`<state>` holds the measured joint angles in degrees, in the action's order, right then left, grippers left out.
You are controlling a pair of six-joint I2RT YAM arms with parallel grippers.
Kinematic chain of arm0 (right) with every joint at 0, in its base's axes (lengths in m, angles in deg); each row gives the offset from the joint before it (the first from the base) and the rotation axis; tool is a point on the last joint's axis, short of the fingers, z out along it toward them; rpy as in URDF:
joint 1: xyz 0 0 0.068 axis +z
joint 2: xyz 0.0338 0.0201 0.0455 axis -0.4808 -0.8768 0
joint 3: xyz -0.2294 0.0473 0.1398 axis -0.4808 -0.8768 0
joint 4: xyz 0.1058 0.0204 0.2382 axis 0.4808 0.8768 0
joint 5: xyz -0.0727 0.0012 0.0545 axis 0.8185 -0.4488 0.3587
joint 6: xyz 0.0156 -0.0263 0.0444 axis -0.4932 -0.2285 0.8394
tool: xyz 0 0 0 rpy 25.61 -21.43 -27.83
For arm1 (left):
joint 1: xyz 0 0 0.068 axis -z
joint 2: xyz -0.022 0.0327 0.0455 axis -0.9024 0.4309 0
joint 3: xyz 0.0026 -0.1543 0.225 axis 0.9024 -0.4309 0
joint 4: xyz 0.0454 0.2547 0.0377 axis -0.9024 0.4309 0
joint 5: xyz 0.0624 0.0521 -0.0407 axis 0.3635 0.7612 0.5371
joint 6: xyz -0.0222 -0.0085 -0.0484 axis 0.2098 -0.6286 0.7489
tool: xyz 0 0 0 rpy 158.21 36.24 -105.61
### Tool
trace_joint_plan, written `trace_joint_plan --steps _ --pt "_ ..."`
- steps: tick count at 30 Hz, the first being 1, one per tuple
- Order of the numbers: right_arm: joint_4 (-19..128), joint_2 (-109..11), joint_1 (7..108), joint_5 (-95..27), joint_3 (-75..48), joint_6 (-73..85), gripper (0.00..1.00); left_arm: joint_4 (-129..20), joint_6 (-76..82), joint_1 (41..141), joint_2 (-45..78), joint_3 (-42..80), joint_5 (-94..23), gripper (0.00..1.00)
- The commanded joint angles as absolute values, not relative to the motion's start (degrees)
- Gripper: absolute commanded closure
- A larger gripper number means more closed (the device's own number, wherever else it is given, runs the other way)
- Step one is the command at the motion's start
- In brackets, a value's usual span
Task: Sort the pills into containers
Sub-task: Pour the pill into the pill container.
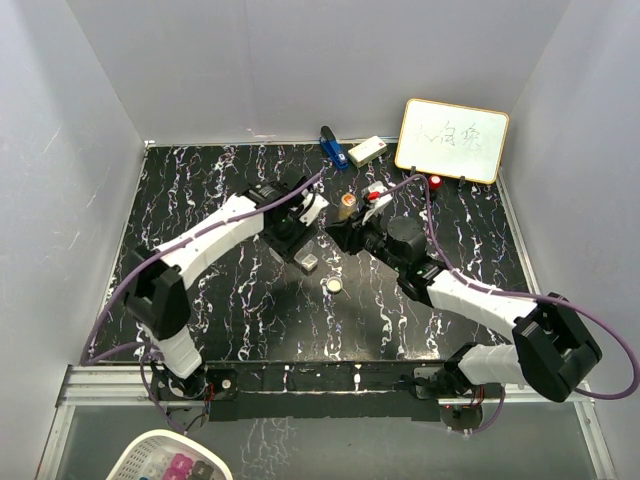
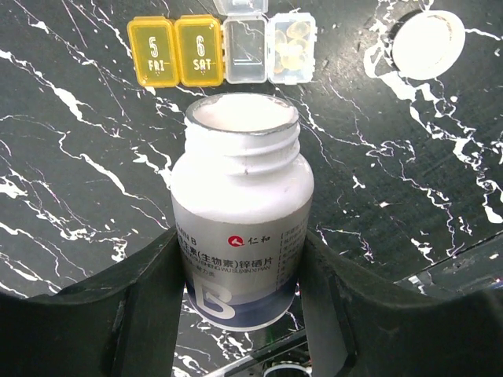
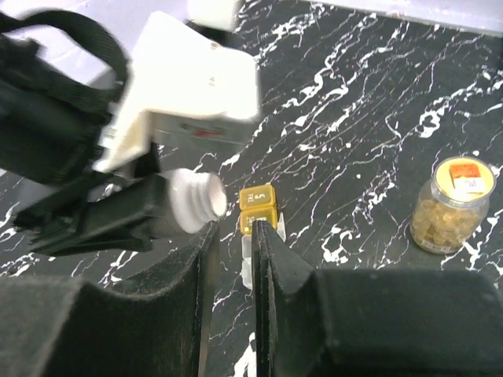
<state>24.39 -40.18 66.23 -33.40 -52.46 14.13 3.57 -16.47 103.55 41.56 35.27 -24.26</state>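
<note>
Gripping an uncapped white bottle (image 2: pixel 242 204), the left claw (image 2: pixel 244 259) faces the pill box (image 2: pixel 224 51) just ahead: two yellow lids, two clear cells. The right claw (image 3: pixel 253 236) stands narrowed in the air, clear of the box.

The pill box (image 2: pixel 224 51) lids read "5 FRI", "6 SAT"; bottle (image 2: pixel 240 236) shows "B".

Well beyond my right pincer (image 1: pixel 335 238) I see a blue object (image 1: pixel 332 148) just beside a white block (image 1: pixel 367 150); a scribbled whiteboard (image 1: pixel 452 140) stands off to its right.
</note>
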Motion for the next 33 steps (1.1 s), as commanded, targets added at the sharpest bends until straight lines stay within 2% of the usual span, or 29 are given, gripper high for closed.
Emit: trace_joint_plan --steps 1,7,15,25,33 --pt "25.66 -41.42 66.44 -34.02 -50.25 17.11 0.80 -4.21 -17.26 103.59 31.40 28.99 -27.21 1.00" --pt "22.61 -43.73 66.44 -41.80 -48.75 19.24 0.77 -8.73 -18.10 103.52 23.25 21.83 -31.21 1.00" --pt "20.58 -41.01 66.41 -50.76 -48.83 19.31 0.74 -5.41 -18.07 103.46 25.49 21.22 -36.41 1.00" --pt "21.12 -39.98 66.43 -55.86 -47.58 20.03 0.71 -6.76 -18.81 103.50 23.55 20.80 -40.26 1.00" --pt "20.58 -41.26 66.39 -54.47 -47.54 19.41 0.71 -6.83 -19.08 103.50 21.52 20.55 -42.79 1.00"
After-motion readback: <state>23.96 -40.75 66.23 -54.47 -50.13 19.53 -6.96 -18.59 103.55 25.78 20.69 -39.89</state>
